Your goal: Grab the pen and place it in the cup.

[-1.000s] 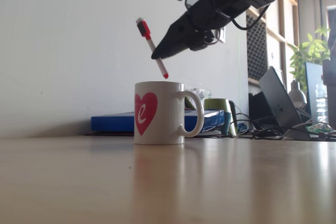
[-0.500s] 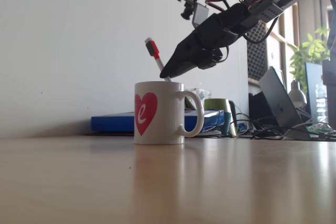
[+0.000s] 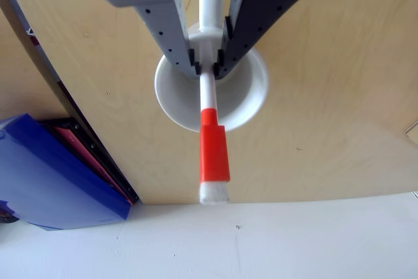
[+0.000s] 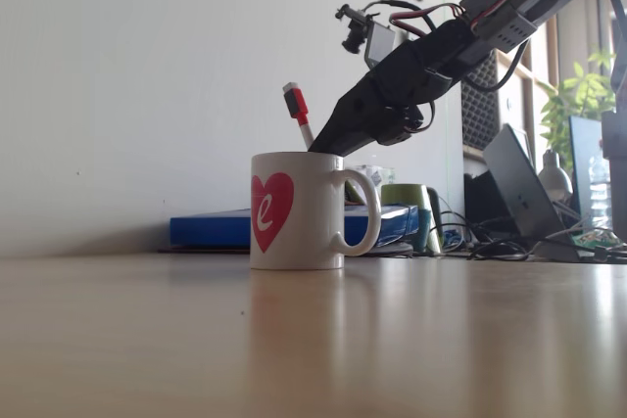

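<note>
The white mug (image 4: 294, 210) with a red heart on its side stands on the wooden table, handle to the right in the fixed view. My gripper (image 4: 315, 147) reaches down from the upper right, its fingertips at the mug's rim, shut on the pen. The pen's red-orange cap (image 4: 297, 105) sticks up above the rim, tilted left; its lower shaft is hidden inside the mug. In the other view the pen (image 3: 214, 155) runs between my fingers (image 3: 193, 57), with my gripper (image 3: 208, 61) over the mug's white inside (image 3: 247, 106).
A blue folder (image 4: 211, 228) lies behind the mug along the white wall, also visible as the blue folder (image 3: 46, 174). A green cup (image 4: 409, 199), a laptop (image 4: 524, 193), cables and a plant (image 4: 578, 95) crowd the right background.
My gripper has come down and a little to the right with the pen. The pen's tip went from above the rim to inside the mug; less of the pen shows now.
</note>
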Available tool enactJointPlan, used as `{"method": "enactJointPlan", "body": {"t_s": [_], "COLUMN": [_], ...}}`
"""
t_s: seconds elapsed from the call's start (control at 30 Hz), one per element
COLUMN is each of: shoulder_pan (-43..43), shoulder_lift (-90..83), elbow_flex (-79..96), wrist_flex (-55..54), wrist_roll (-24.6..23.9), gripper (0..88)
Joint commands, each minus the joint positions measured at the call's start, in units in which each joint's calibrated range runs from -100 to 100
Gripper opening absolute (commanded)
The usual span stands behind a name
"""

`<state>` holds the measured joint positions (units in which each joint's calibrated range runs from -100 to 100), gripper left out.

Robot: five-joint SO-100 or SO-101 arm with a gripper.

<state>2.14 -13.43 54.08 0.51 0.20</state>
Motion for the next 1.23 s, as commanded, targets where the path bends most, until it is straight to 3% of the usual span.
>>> {"method": "enactJointPlan", "body": {"t_s": [0.0,0.23,1.2], "shoulder_pan": [-1.0,-3.4,-3.8], "shoulder_lift": [-2.6,-2.3,-2.3], "elbow_flex": [-0.1,-0.3,-0.5], "wrist_flex": [-0.8,2.7,3.4], "wrist_roll": [0.0,0.1,0.1], "gripper": [1.8,22.0,22.2]}}
